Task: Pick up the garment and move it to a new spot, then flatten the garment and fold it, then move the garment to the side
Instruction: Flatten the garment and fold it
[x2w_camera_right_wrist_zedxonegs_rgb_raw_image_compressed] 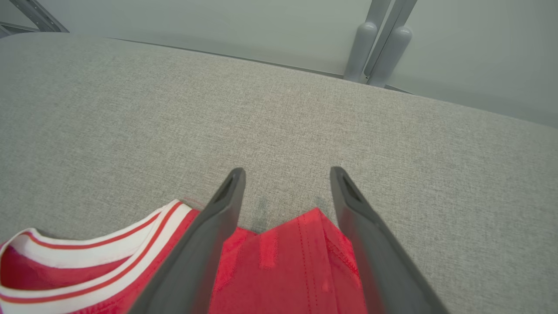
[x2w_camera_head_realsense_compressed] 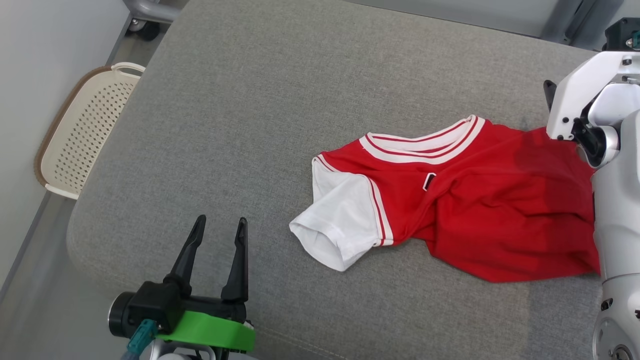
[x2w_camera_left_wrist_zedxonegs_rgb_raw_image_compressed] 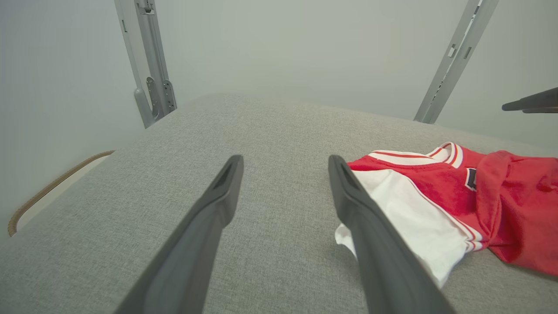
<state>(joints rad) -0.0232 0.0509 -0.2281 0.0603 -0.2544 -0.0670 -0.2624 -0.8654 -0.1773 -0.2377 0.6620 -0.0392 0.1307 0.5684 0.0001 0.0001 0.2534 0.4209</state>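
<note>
Red garment (x2w_camera_head_realsense_compressed: 475,210) bunched — our right gripper (x2w_camera_right_wrist_zedxonegs_rgb_raw_image_compressed: 287,174), jaws wide astride its corner, may pinch one layer; left gripper (x2w_camera_head_realsense_compressed: 221,222) gapes too.

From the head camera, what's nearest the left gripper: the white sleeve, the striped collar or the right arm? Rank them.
From the left gripper:
1. white sleeve, just to its right.
2. striped collar, farther right and back.
3. right arm, at the far right.

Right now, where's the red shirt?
In the head view the red shirt lies crumpled on the grey cushion, right of centre, white sleeve toward the left gripper.
</note>
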